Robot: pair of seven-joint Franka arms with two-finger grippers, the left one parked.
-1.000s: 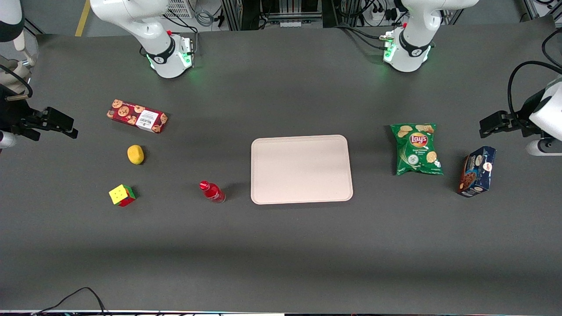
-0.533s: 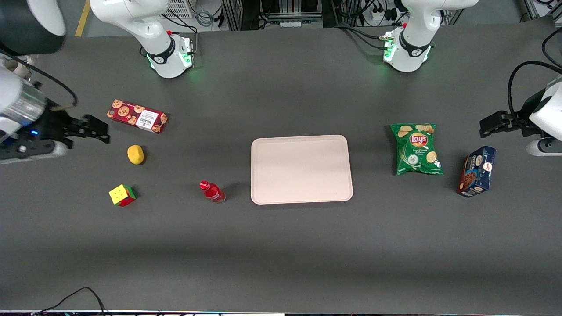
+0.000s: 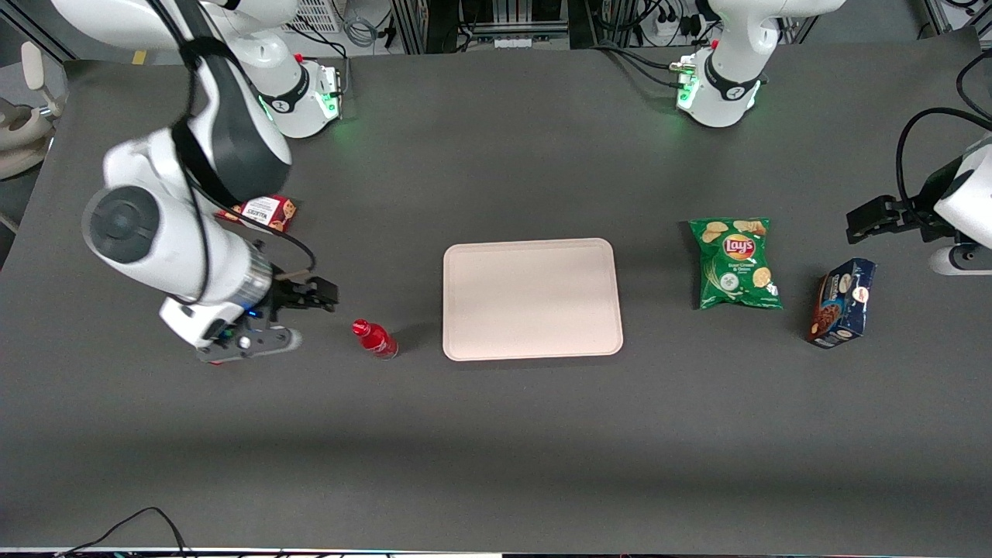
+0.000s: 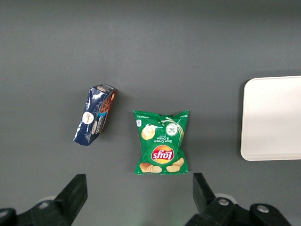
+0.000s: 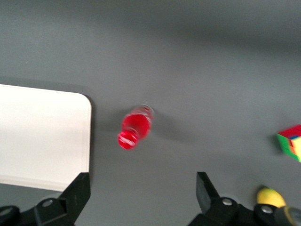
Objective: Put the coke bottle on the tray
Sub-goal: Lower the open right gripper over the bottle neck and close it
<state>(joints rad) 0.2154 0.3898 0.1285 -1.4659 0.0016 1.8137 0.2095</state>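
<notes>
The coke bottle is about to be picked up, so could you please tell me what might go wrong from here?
1. The coke bottle is small and upright, so the open gripper, now beside and above it, could knock it over when descending.
2. The tray lies close beside the bottle; a tipped bottle might roll against its rim.

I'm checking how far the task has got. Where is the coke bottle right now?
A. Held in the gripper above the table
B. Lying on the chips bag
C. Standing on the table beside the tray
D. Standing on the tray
C: the coke bottle stands on the dark table just off the tray, while the open gripper is nearby, not touching it.
</notes>
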